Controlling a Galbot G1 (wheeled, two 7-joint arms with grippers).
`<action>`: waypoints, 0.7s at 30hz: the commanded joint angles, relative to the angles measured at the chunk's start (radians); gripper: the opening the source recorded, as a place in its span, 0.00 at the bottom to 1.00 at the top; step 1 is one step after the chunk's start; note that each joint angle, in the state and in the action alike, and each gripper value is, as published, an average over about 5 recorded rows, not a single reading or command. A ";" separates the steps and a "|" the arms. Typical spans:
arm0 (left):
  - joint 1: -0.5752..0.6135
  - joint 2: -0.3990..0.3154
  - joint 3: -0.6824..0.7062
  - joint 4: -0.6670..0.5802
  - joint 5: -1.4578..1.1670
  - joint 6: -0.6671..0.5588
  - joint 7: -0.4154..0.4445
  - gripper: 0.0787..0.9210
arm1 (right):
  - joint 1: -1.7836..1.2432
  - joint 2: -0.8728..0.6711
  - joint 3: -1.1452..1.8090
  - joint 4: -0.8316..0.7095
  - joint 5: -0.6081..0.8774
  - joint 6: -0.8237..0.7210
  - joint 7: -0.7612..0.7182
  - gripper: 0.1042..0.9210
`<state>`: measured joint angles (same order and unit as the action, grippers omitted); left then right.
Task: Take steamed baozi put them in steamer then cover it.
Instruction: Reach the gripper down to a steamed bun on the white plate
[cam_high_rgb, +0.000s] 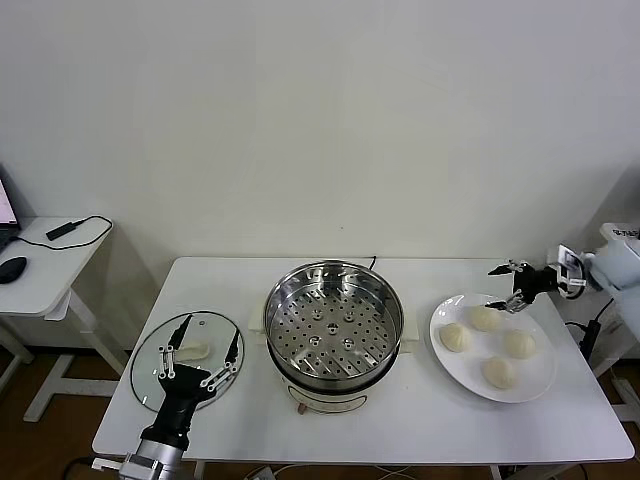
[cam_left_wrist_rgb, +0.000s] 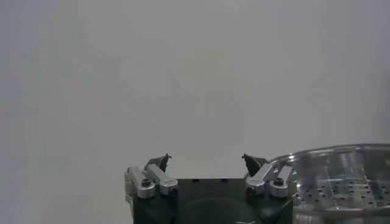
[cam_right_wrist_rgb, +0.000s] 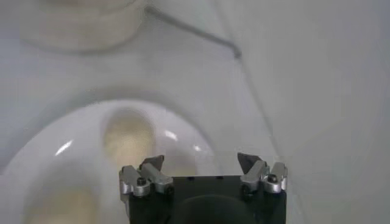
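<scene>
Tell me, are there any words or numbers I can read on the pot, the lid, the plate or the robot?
None on the steamer, the cover or the plate.
White part by the right tool: a small dark mark, too small to read.

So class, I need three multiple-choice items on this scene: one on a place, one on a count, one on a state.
1. Where does the glass lid lie?
A. on the pot
B. on the table left of the pot
C. on the plate

2. How many buns are on the plate?
A. two
B. four
C. six

3. The pot is
A. covered
B. full of buns
C. open and empty

Answers:
1 B, it lies flat beside the pot.
2 B, four show.
3 C, its holed tray is bare.
</scene>
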<state>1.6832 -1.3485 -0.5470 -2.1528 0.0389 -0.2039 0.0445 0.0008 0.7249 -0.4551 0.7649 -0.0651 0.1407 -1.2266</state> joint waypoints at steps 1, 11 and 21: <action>0.006 -0.002 -0.003 0.007 0.001 -0.007 -0.002 0.88 | 0.221 0.146 -0.178 -0.221 -0.250 0.076 -0.199 0.88; 0.001 -0.006 -0.006 0.027 0.000 -0.011 -0.013 0.88 | 0.165 0.217 -0.197 -0.257 -0.247 0.062 -0.038 0.88; -0.001 -0.007 -0.005 0.047 -0.001 -0.012 -0.023 0.88 | 0.093 0.232 -0.180 -0.268 -0.257 0.053 0.022 0.88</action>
<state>1.6814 -1.3556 -0.5515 -2.1127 0.0383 -0.2151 0.0228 0.0910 0.9209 -0.6054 0.5335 -0.2875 0.1837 -1.2219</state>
